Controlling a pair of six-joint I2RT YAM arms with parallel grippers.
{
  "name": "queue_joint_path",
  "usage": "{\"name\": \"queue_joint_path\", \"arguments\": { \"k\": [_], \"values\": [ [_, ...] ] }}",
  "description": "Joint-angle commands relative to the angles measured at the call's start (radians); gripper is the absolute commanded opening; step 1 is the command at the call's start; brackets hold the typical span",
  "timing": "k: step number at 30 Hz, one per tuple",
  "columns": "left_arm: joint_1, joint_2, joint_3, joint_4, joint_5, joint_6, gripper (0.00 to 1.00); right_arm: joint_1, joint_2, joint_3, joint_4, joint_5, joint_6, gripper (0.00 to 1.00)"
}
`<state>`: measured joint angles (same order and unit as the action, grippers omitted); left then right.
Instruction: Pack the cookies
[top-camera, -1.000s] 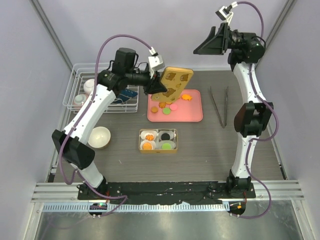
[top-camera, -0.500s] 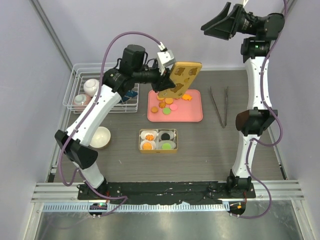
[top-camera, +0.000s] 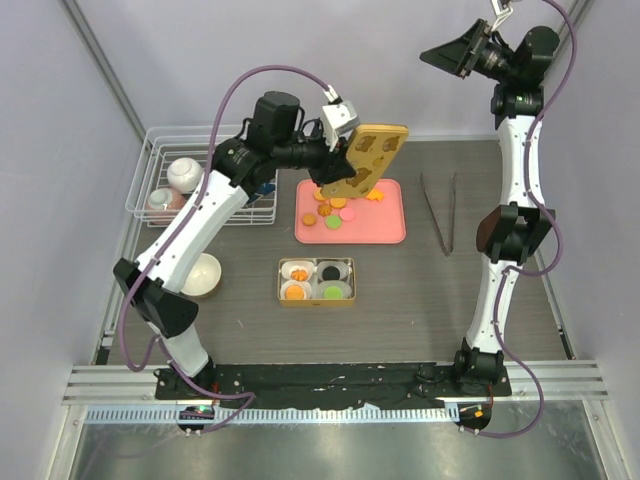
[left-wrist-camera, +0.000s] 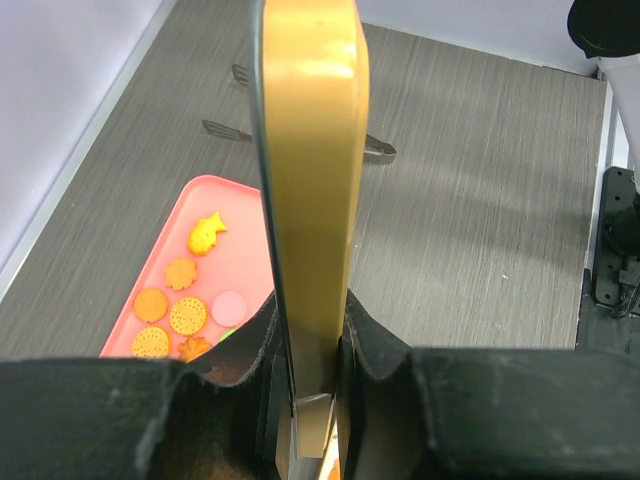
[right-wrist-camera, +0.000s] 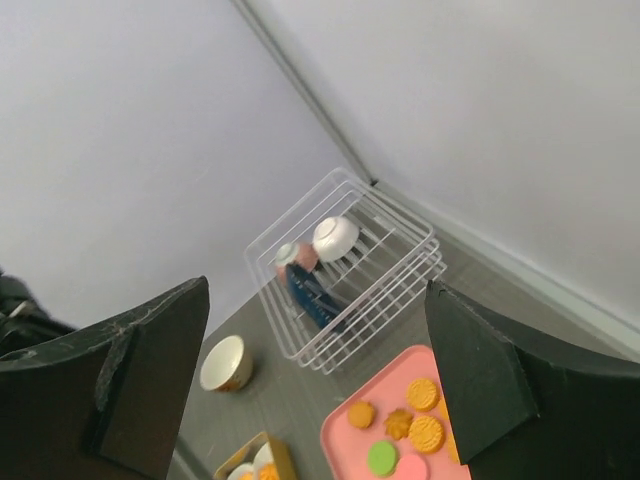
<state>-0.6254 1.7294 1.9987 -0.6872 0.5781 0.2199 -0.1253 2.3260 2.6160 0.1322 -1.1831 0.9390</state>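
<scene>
1. Two arms in view. At the far left of the table (top-camera: 420, 300) stands a white wire basket (top-camera: 160, 205) with crockery in it. A pale bowl (top-camera: 198, 274) sits nearer, on the bare table.
2. Left hand (top-camera: 335, 163) is clamped narrow on the lower edge of a flat gold panel (top-camera: 368, 158). The panel stands on edge, tilted, and is held in the air over the far right part of the pink tray (top-camera: 385, 225).
3. Loose cookies (top-camera: 333, 212) lie on the left half of the pink tray: orange, one green, one pink.
4. Just in front of the tray is a gold tin (top-camera: 316, 299) with four paper cups (top-camera: 333, 270). More cookies sit in the cups: orange in the left pair, black and green in the right.
5. Tongs (top-camera: 445, 212) lie right of the tray, apart from it.
6. Right hand (top-camera: 445, 55) is raised high at the far right, fingers spread wide and holding nothing.
</scene>
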Motion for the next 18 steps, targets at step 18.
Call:
{"name": "queue_joint_path", "arguments": {
  "k": [18],
  "values": [
    [-0.007,0.114,0.212,-0.43,-0.125,0.361,0.0,0.125,-0.362,-0.135,-1.097,0.462,-1.278,1.0]
  ]
}}
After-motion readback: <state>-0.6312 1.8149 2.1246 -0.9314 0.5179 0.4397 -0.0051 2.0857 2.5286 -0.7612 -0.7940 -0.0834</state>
